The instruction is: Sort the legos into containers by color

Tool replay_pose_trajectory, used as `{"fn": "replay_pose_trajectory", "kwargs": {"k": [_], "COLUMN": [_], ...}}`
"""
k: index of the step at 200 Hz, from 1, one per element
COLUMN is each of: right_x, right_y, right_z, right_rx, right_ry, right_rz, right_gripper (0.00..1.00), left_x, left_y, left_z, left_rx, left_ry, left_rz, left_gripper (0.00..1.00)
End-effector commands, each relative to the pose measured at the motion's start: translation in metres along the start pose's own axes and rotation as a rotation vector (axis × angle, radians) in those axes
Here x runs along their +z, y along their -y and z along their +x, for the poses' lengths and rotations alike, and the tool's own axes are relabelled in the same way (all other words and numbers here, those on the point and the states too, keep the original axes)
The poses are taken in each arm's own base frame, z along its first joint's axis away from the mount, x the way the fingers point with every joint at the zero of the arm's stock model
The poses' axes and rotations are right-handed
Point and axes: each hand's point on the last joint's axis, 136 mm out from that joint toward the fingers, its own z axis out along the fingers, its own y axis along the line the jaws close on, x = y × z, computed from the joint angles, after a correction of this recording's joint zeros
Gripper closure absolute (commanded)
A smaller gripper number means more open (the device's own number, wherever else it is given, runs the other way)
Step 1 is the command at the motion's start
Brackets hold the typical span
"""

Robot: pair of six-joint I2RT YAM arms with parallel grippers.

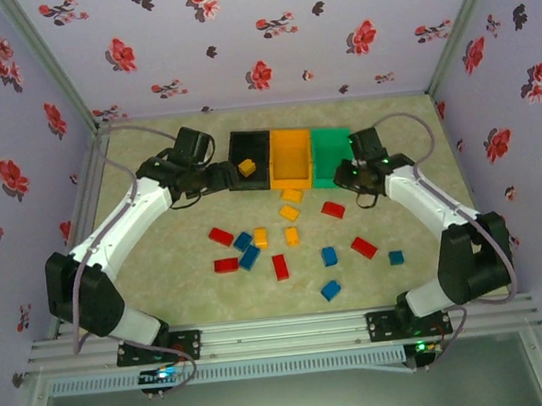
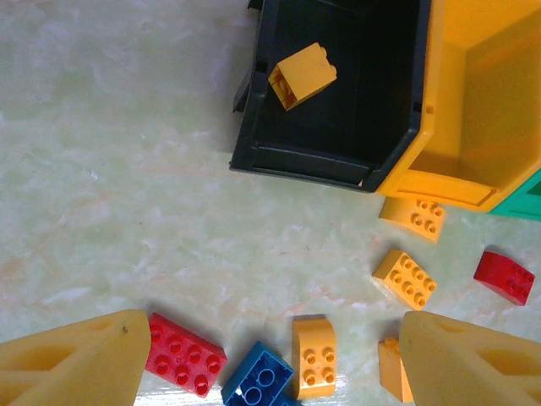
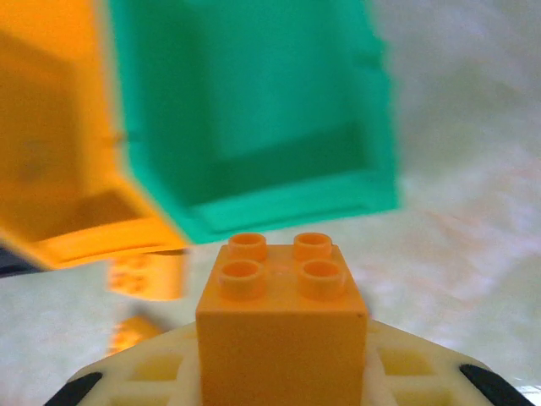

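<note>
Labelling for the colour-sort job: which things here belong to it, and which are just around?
Job: black bin, orange bin, green bin, loose bricks, orange brick in right tool.
Bystanders: floral walls, aluminium frame, arm cables.

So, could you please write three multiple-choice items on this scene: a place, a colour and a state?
1. Which bin stands between the other two? A black, B orange, C green.
2. What colour is the brick in the right gripper? A red, B blue, C yellow-orange.
3. How do the fingers of the left gripper stand? A open, B shut on a red brick, C shut on a bin wall.
B: the orange bin has the black bin and green bin at its sides. C: a yellow-orange brick sits clamped there. A: they stand wide apart, holding nothing.
</note>
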Motion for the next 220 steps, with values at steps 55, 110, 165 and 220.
{"fn": "replay_pose_trajectory", "kwargs": {"k": [55, 110, 165, 220], "right_x": [0.036, 0.086, 0.116, 0.1], "right_y": [-0.14, -0.188, -0.212, -0.214], "right_z": [-0.027, -0.036, -0.042, -0.052], "right_rx": [-0.28, -0.341, -0.371, -0.391], "right_ry": [0.029, -0.003, -0.05, -0.027], "right_rz": [-0.091, -0.121, -0.144, -0.132], "right_gripper": [0.82, 0.81, 0.6, 0.39], "left_x": [-0.018, -0.018, -0.011, 0.0], "left_y": [-0.01, -0.015, -0.012, -0.005], "left_z": [0.011, 0.027, 0.039, 0.051], "left_rx": [-0.028, -0.04, -0.032, -0.007], "left_ry": [0.018, -0.003, -0.026, -0.062], "left_rz": [-0.029, -0.036, -0.035, -0.041], "left_gripper": [0.22, 0.22, 0.22, 0.22]}}
